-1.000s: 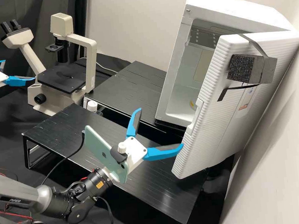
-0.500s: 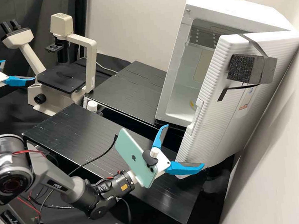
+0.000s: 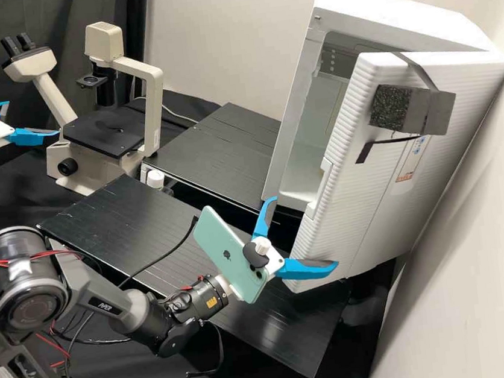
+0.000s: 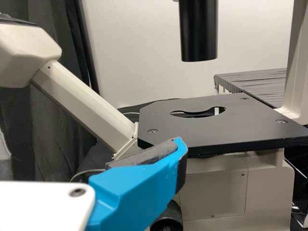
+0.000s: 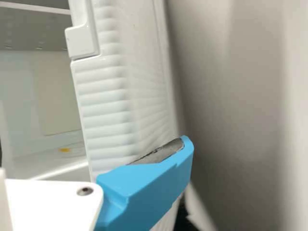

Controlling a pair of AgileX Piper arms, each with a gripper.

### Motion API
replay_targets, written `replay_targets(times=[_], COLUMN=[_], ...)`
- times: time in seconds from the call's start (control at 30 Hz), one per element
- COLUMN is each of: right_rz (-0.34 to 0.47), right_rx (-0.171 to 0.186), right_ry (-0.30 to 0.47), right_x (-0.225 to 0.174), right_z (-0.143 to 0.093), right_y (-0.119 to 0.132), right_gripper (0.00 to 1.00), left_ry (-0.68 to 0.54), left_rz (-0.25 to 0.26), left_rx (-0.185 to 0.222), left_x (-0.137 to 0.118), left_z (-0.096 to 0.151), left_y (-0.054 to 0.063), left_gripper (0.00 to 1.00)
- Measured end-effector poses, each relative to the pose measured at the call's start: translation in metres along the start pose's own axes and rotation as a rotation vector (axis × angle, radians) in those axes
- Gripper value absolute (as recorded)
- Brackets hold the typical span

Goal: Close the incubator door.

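Door [image 3: 380, 198]: stands part open on the incubator [image 3: 395, 12], taller than wide; its long free edge [image 5: 103, 110] looks toward the right gripper [image 3: 305, 231], while the hinge side is farther off, by the wall [image 3: 472, 261].
Right gripper: the nearer one, wide apart, close beside the low end of this edge. Its outer finger [image 5: 144, 187] is on the side of the outer face, its inner finger [image 3: 264, 219] on the side of the opening. If it touches, I cannot tell.
Left gripper [image 3: 33, 118]: beside the microscope [image 3: 73, 167], spread too, well apart from the door.
Push: I think the outer finger must press the outer face toward the incubator; the inner finger could be pinched at the frame.
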Motion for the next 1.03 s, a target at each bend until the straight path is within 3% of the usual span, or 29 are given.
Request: replay_targets(times=[0.13,0.4,0.57,0.8,0.93,1.03], right_rz=[-0.086,-0.186,-0.217,-0.246,-0.216,-0.239], right_rx=[0.053,0.066,0.041,0.034,0.074,0.133], right_ry=[0.045,0.211,0.269,0.241,0.216,0.185], right_x=[0.003,0.013,0.018,0.018,0.012,0.006], right_z=[-0.014,-0.050,-0.064,-0.063,-0.056,-0.050], right_y=[-0.013,-0.035,-0.046,-0.057,-0.061,-0.064], right_gripper=[1.00,1.00,1.00,1.00,1.00,1.00], left_ry=[0.000,0.000,0.000,0.000,0.000,0.000], left_rz=[0.000,0.000,0.000,0.000,0.000,0.000], left_rx=[0.000,0.000,0.000,0.000,0.000,0.000], left_x=[0.000,0.000,0.000,0.000,0.000,0.000], left_z=[0.000,0.000,0.000,0.000,0.000,0.000], left_y=[0.000,0.000,0.000,0.000,0.000,0.000], left_gripper=[1.00,1.00,1.00,1.00,1.00,1.00])
